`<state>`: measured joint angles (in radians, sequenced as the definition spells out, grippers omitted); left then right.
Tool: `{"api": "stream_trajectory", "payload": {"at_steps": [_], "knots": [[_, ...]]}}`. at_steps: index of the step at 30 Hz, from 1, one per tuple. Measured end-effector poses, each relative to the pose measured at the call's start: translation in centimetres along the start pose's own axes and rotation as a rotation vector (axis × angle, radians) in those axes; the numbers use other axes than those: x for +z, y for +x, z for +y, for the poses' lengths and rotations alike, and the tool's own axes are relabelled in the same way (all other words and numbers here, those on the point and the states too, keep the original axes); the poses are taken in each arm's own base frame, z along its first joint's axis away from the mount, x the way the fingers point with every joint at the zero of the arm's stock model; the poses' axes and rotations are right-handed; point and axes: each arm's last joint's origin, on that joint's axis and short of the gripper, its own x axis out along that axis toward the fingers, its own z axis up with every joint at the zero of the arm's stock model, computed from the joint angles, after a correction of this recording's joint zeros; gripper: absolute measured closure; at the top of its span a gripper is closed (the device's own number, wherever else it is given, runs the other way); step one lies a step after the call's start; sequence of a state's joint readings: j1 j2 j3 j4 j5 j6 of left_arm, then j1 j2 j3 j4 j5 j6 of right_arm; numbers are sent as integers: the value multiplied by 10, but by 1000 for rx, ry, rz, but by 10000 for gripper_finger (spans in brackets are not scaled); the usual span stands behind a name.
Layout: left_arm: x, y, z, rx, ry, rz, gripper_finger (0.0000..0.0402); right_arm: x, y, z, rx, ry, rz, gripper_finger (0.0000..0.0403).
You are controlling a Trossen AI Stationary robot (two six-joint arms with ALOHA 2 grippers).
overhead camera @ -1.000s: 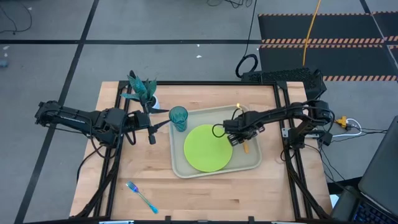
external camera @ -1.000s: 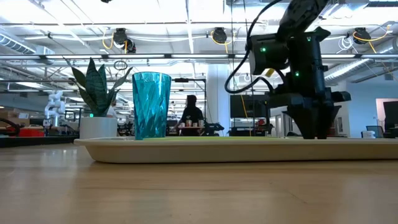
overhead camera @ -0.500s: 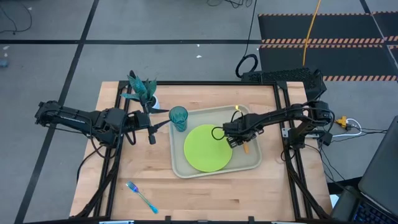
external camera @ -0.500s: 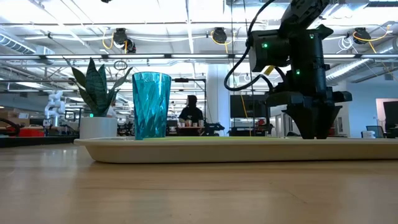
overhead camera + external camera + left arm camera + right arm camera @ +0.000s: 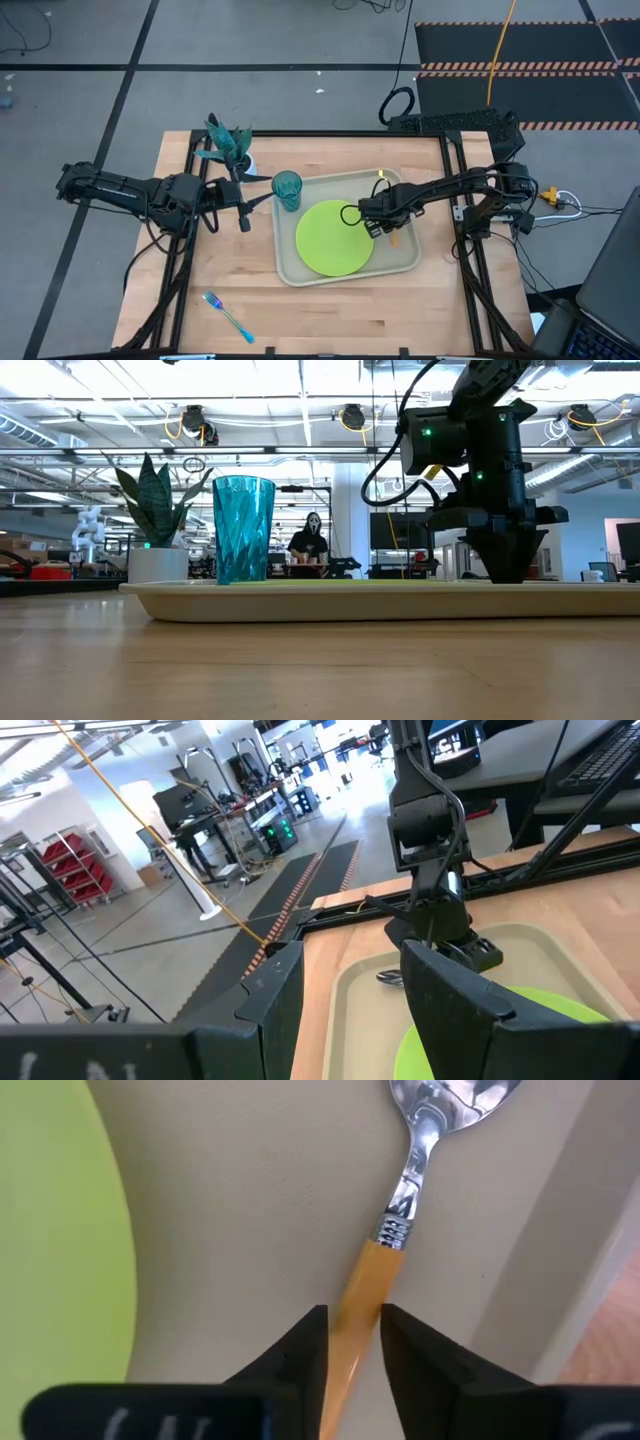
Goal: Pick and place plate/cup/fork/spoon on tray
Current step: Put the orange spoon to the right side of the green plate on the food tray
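Right wrist view has our right claw (image 5: 352, 1342) low over the tray (image 5: 250, 1210), fingers (image 5: 305, 1355) set either side of the spoon's (image 5: 400, 1210) orange handle w/ thin gaps showing. So we read it as narrowly parted around the handle, not clamped, though contact can't be fully ruled out.

Risks as we judge them:
- If a pad is touching the handle when we lift, the spoon gets dragged or flipped. Its bowl lies near the tray's raised rim, so a nudge could ride it up the wall or tip it off the tray.
- Lifting at an angle rather than straight up could sweep the handle sideways onto the plate (image 5: 55, 1220), which sits just beside our claw on the side away from the rim.
- Cabling off the arm hangs over the tray in the high view; a fast retreat could brush things.

Orientation: the spoon lies flat on the tray floor, long axis running straight out ahead of our claw, slightly slanted toward the rim. Bowl end points away from us, handle end sits betw. the fingers. In the high view it's under the right claw (image 5: 380, 222), betw. plate (image 5: 334, 238) and tray rim.

Left claw (image 5: 350, 1010) waits apart from the tray, fingers spread, nothing held. The cup (image 5: 287, 189) stands on the tray's far corner from our working claw; the fork (image 5: 229, 316) lies on the tabletop (image 5: 330, 310), well apart.
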<state>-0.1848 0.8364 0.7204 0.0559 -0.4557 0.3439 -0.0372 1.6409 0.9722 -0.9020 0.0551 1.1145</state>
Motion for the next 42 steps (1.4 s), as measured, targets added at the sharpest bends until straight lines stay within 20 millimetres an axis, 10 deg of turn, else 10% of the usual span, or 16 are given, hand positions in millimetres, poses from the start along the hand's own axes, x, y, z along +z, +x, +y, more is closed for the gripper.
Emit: {"api": "stream_trajectory", "payload": {"at_steps": [42], "knots": [[0,0,0,0,-7,1,229,-35,15,-8,-108,35,63,346]]}}
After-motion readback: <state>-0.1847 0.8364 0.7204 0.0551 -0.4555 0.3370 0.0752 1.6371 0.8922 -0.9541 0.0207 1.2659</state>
